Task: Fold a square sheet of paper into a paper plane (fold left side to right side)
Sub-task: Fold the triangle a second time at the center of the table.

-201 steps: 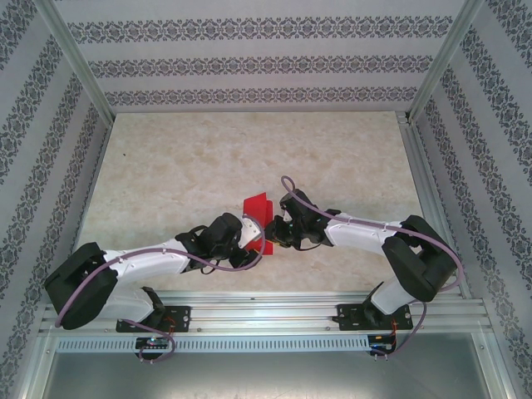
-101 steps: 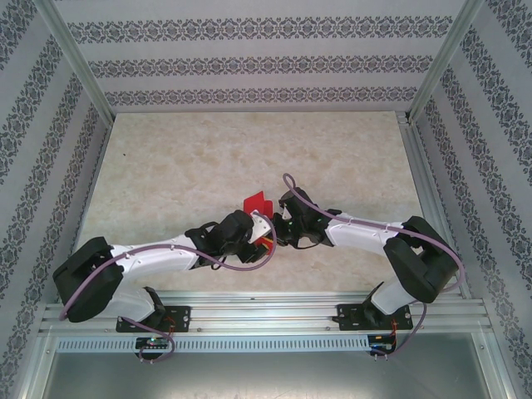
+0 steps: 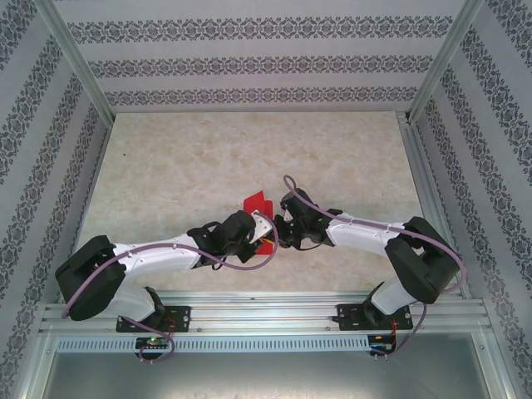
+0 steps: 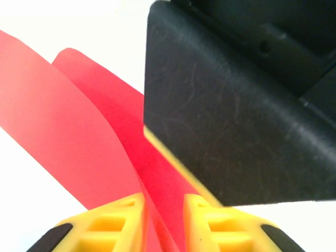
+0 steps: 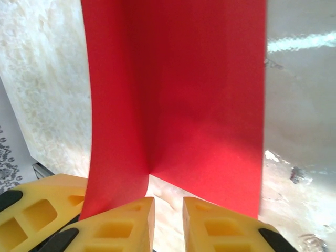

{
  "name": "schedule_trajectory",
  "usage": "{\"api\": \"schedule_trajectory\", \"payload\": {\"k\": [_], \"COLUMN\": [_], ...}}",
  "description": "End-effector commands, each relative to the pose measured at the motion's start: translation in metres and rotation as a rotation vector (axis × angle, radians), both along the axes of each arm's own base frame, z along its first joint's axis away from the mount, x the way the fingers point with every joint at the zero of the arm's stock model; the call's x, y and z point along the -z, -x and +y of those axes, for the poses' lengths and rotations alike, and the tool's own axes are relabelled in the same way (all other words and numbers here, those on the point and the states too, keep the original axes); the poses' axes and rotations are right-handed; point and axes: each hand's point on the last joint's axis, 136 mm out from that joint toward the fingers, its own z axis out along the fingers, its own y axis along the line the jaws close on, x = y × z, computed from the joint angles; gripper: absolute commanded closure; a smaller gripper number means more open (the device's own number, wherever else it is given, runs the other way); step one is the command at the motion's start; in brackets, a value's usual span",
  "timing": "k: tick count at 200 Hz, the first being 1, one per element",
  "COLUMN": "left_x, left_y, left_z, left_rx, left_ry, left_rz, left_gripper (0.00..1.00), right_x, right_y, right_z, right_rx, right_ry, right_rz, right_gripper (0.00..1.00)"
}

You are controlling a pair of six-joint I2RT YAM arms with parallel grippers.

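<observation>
**Top view.** The sheet point(image 3: 258, 203) stands up off the desk point(image 3: 208, 158) near its middle, with the left tool point(image 3: 264, 241) and right tool point(image 3: 279, 227) meeting at its near edge. You appear to be in the left-to-right fold, with the paper lifted and not yet laid over or creased.

**Left wrist.** Red paper curls in two layers and runs down into the narrow gap between the yellow fingers point(image 4: 118, 223). Read this as the left tool still part open around the sheet. The right arm's dark housing point(image 4: 236, 115) sits close above.

**Right wrist.** The sheet hangs bowed just ahead of the fingers point(image 5: 123, 226), its lower corner against one of them. The jaws stand close, with desk showing in the gap, so you cannot tell whether there is a grip here.

**Next.** You likely need to carry the left edge across, match the edges, then press the crease flat.
</observation>
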Motion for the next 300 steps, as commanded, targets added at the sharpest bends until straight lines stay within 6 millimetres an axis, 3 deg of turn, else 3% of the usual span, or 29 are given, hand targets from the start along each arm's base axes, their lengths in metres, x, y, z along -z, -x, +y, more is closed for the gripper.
{"api": "schedule_trajectory", "payload": {"k": [1, 36, 124, 165, 237, 300], "left_x": [-0.005, -0.011, -0.014, -0.007, -0.001, 0.012], "left_y": [0.009, 0.010, -0.002, -0.013, -0.035, -0.043], "left_z": [0.001, 0.003, 0.009, 0.014, 0.019, 0.021], "left_rx": [0.003, 0.002, 0.040, 0.038, 0.019, 0.005], "left_ry": [0.033, 0.161, 0.412, 0.432, 0.423, 0.371], "left_rz": [0.048, 0.148, 0.390, 0.457, 0.468, 0.485], "left_gripper": [0.78, 0.80, 0.76, 0.83, 0.88, 0.93], "right_x": [-0.011, -0.003, 0.013, 0.026, 0.056, 0.065], "right_y": [-0.007, -0.003, 0.010, 0.015, 0.026, 0.030], "right_z": [-0.007, -0.009, 0.010, 0.012, -0.003, -0.008], "right_rx": [-0.012, -0.007, -0.070, -0.082, -0.105, -0.128], "right_ry": [0.025, 0.008, -0.041, -0.033, 0.077, 0.131], "right_rz": [-0.059, -0.046, -0.004, 0.029, 0.083, 0.096], "right_gripper": [0.78, 0.79, 0.90, 0.96, 0.99, 0.99]}}
